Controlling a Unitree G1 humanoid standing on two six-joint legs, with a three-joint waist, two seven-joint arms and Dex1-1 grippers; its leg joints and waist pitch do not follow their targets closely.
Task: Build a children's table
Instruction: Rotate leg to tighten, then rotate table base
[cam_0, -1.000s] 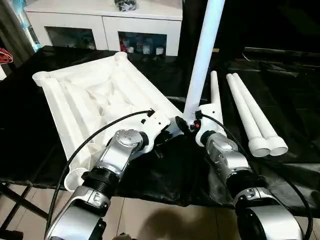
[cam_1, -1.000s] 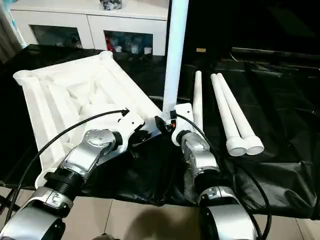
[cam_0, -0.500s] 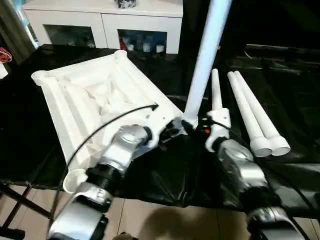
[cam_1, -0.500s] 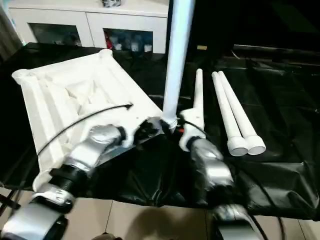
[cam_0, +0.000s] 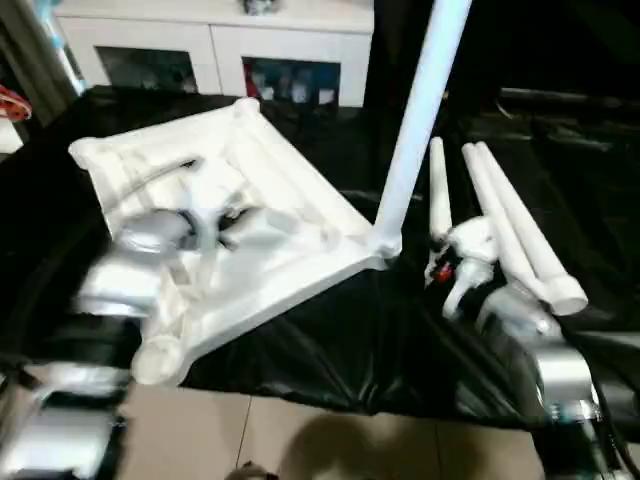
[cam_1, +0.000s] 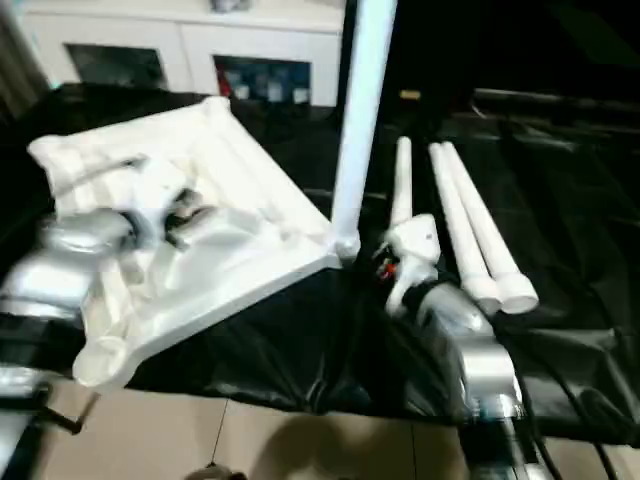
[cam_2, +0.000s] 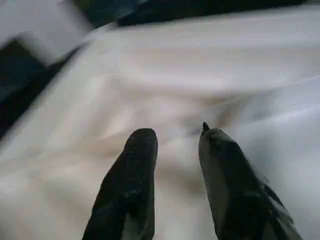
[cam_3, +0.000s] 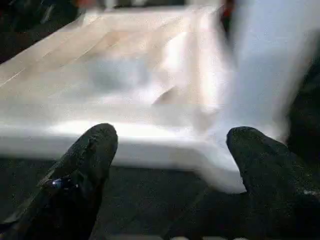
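Observation:
The white table top lies underside up on the black cloth, ribs and round corner sockets showing. One white leg stands upright in its near right corner socket. Three more legs lie side by side on the cloth to the right. My left gripper hovers open just above the ribbed underside, with nothing between its fingers; the left arm reaches over the top's left half. My right gripper is open wide, facing the corner with the standing leg from a short distance, touching nothing.
A white glass-doored cabinet stands behind the work surface. The black cloth hangs over the front edge, with tiled floor below. The near left socket of the top juts over that edge.
My left arm has swung left and back over the table top. My right gripper has drawn away to the right from the standing leg's base. The leg stays upright.

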